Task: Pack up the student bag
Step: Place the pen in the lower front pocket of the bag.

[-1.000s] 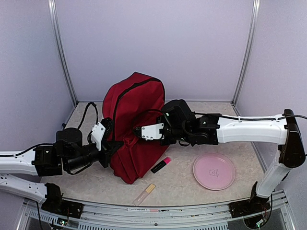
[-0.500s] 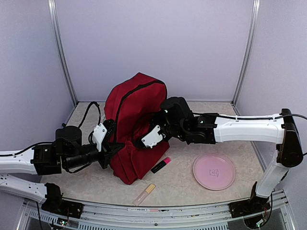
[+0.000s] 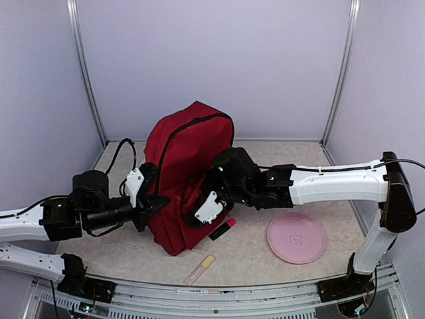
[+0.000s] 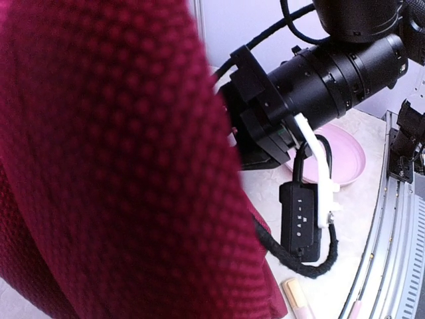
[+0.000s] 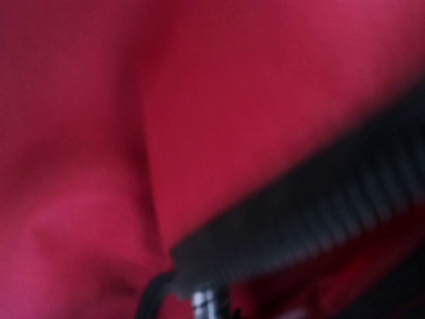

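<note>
Top view: the student bag (image 3: 189, 159) stands upright mid-frame on the worktop (image 3: 255, 260). At its left flank the left fingers (image 3: 154, 203), into its front the right fingers (image 3: 204, 209); spread of either, cannot tell. A highlighter (image 3: 223, 228) and pink plate (image 3: 296, 238) lie lower right.
Left wrist: red fabric blocks the left half; the right arm (image 4: 325, 80) is upper right.
Right wrist: blurred red fabric, a black band (image 5: 319, 219).

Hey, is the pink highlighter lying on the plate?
No, the highlighter lies next to the bag, apart from the plate, which has nothing on it.
</note>
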You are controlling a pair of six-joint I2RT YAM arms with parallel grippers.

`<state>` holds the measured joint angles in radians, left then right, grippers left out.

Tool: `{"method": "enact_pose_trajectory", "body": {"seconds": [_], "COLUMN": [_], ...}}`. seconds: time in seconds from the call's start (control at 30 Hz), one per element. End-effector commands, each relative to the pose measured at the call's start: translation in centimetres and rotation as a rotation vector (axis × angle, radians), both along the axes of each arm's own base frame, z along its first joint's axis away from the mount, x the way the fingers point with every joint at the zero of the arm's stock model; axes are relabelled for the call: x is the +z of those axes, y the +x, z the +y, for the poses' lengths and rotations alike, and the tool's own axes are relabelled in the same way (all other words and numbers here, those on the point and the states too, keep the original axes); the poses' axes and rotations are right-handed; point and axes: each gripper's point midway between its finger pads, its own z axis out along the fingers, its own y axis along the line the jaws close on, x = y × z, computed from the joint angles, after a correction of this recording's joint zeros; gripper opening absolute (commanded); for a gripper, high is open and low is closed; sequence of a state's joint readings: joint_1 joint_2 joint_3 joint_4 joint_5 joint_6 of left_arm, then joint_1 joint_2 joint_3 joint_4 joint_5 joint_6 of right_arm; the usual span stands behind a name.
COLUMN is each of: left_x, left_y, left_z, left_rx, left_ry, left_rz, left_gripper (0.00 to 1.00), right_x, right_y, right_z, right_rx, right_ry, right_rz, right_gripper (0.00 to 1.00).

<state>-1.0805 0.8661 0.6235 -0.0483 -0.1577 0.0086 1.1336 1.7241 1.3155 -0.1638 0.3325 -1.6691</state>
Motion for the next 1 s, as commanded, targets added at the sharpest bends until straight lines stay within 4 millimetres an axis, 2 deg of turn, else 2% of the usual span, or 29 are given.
{"method": "enact_pose_trajectory", "body": {"seconds": [0.0,0.17,0.3,0.4,0.5,0.6,0.7,0.8,0.87,0.93,0.97], "left_x": [6.3,6.4,6.0,5.6,5.4,5.4,5.6,5.7,5.7,5.8,5.8], "left_y": [-0.2,0.0,0.2,0.2,0.2,0.1,0.0,-0.1,-0.1,0.0,0.0], "left_z": [0.2,0.8,0.9,0.7,0.2,-0.2,-0.3,-0.3,-0.1,0.1,0.2], "left_rx": [-0.018,-0.003,0.01,0.002,-0.012,-0.025,-0.034,-0.037,-0.031,-0.02,-0.016], "left_ry": [-0.185,-0.179,-0.16,-0.148,-0.141,-0.14,-0.149,-0.157,-0.161,-0.169,-0.174], "left_rz": [-0.101,-0.104,-0.102,-0.097,-0.091,-0.085,-0.081,-0.08,-0.08,-0.082,-0.083], "left_gripper": [0.0,0.0,0.0,0.0,0.0,0.0,0.0,0.0,0.0,0.0,0.0], "right_x": [-0.9,-1.7,0.1,1.7,2.7,2.4,1.6,1.5,2.4,4.1,5.2], "right_y": [-3.2,-8.0,-9.6,-9.3,-7.9,-6.3,-6.1,-5.3,-4.8,-5.5,-6.1], "right_z": [0.2,-0.2,0.0,0.6,1.7,3.0,4.0,4.2,4.1,4.0,4.0], "right_rx": [0.071,0.141,0.166,0.177,0.202,0.214,0.236,0.228,0.202,0.222,0.235], "right_ry": [0.01,0.045,0.125,0.173,0.185,0.157,0.144,0.167,0.213,0.278,0.32], "right_rz": [0.062,0.108,0.152,0.157,0.119,0.086,0.114,0.139,0.151,0.18,0.201], "right_gripper": [0.0,0.0,0.0,0.0,0.0,0.0,0.0,0.0,0.0,0.0,0.04]}}
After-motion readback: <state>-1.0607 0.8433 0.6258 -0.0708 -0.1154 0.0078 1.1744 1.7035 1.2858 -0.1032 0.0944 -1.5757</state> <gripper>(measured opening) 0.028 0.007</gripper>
